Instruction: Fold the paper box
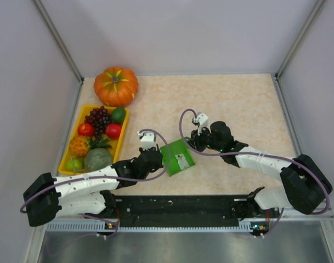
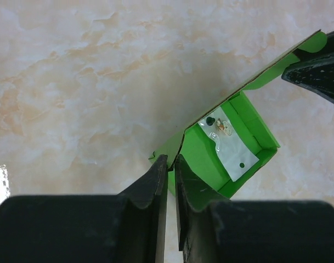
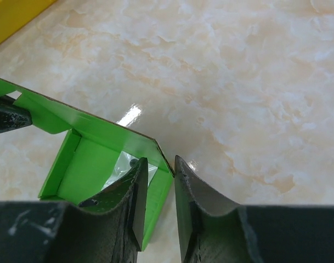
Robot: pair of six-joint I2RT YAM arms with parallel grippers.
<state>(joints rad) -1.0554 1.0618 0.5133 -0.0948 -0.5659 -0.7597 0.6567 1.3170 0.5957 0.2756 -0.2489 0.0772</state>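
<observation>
The bright green paper box lies partly folded between both arms, its walls raised around a floor that holds a small clear plastic bag. My left gripper meets the box's left corner. In the left wrist view this gripper is pinched on the thin edge of the box wall. My right gripper is at the box's far right corner. In the right wrist view it straddles a wall of the paper box, one finger inside and one outside, with a gap left between the jaws.
An orange pumpkin sits at the back left. In front of it a yellow tray holds grapes, tomatoes, a lime and other fruit; its corner shows in the right wrist view. Grey enclosure walls border the marbled table.
</observation>
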